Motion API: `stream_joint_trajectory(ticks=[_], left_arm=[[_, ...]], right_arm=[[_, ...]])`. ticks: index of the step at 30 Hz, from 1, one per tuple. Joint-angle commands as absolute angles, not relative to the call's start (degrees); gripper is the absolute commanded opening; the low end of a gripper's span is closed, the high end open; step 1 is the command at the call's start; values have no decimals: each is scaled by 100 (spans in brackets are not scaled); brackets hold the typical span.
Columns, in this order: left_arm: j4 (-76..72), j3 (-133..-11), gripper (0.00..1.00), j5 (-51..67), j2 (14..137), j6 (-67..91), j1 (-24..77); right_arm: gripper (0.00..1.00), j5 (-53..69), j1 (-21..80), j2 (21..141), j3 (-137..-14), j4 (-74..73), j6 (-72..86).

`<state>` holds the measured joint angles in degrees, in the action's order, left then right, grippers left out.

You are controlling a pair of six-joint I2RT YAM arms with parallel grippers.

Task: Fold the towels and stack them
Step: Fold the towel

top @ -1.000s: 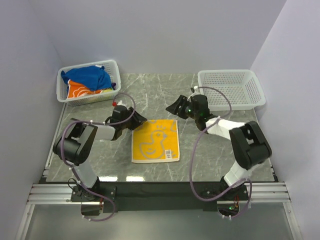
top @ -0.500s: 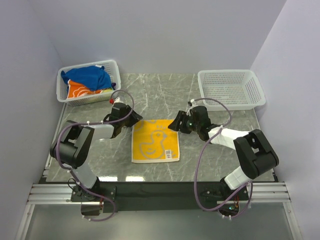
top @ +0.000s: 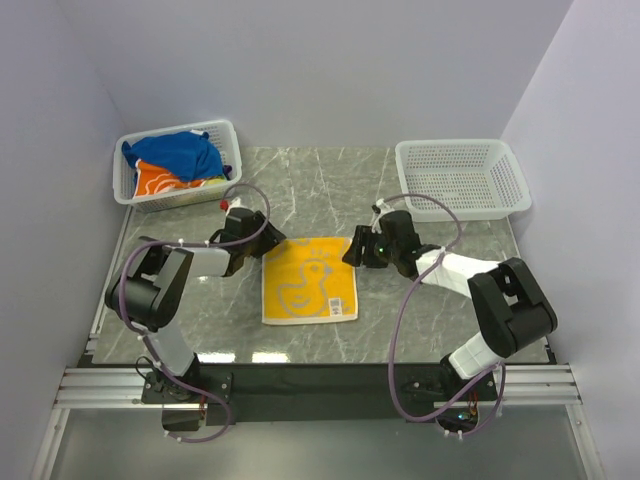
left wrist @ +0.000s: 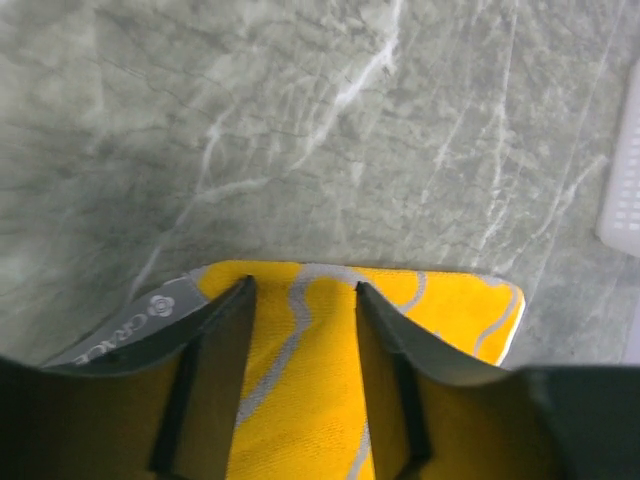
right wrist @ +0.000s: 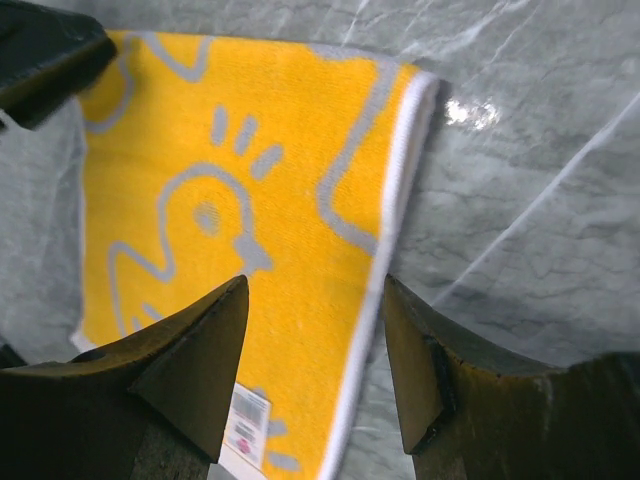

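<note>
A yellow towel (top: 308,280) with a pale duck outline lies flat on the marble table (top: 430,310). My left gripper (top: 264,241) is open at its far left corner. In the left wrist view its jaws (left wrist: 302,290) stand apart low over the yellow cloth (left wrist: 300,390). My right gripper (top: 353,250) is open at the far right corner. In the right wrist view its jaws (right wrist: 315,285) straddle the towel's white right edge (right wrist: 395,200). A blue towel (top: 178,152) and an orange towel (top: 160,179) lie bunched in the left basket (top: 225,130).
An empty white mesh basket (top: 462,178) stands at the far right; its edge shows in the left wrist view (left wrist: 620,180). The left gripper's dark tip shows in the right wrist view (right wrist: 45,55). Walls close in the left, back and right sides.
The right gripper has come down onto the yellow towel's far right corner. It moved nearer from beside the empty basket. The towel has not moved.
</note>
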<state>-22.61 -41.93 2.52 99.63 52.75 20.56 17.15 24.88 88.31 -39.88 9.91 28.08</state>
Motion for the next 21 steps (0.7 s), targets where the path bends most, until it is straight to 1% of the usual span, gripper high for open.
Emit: stream_joint_trajectory(ticks=[1,2,4,5,7,8,9,10,14,17,21], left_arm=[[-1346,-4367,53,-376,9695,4782,1995],[-971,-4533,58,-474,9477,4712,1995],[-626,-4710,63,-763,9247,4483,1995],[-415,-4902,70,-860,9037,4404,1995],[217,-5123,79,-984,8756,4158,1995],[446,-5246,85,-1141,8684,4088,1995],[666,-5508,87,-1186,8631,3948,1995],[1155,-5650,88,-1265,8535,3885,1995],[2195,-6344,87,-1310,8324,3455,1995],[2748,-6565,89,-1300,8122,2998,1995],[2936,-6408,90,-1450,7727,2375,1995]], right_arm=[[63,1407,2505,8780,-4717,362,1849],[63,1389,2514,8832,-4859,73,1698],[63,1345,2505,8920,-5297,-227,1225],[63,1345,2505,9051,-5448,-376,1074],[63,1371,2505,9219,-5921,-781,636],[63,1380,2505,9429,-6098,-939,502],[63,1423,2505,9544,-6265,-1228,362],[63,1459,2496,9658,-6606,-1370,117],[62,1564,2505,10360,-7416,-1924,-430],[62,1661,2505,10852,-8058,-2337,-746],[62,1740,2505,11416,-8735,-2855,-1019]])
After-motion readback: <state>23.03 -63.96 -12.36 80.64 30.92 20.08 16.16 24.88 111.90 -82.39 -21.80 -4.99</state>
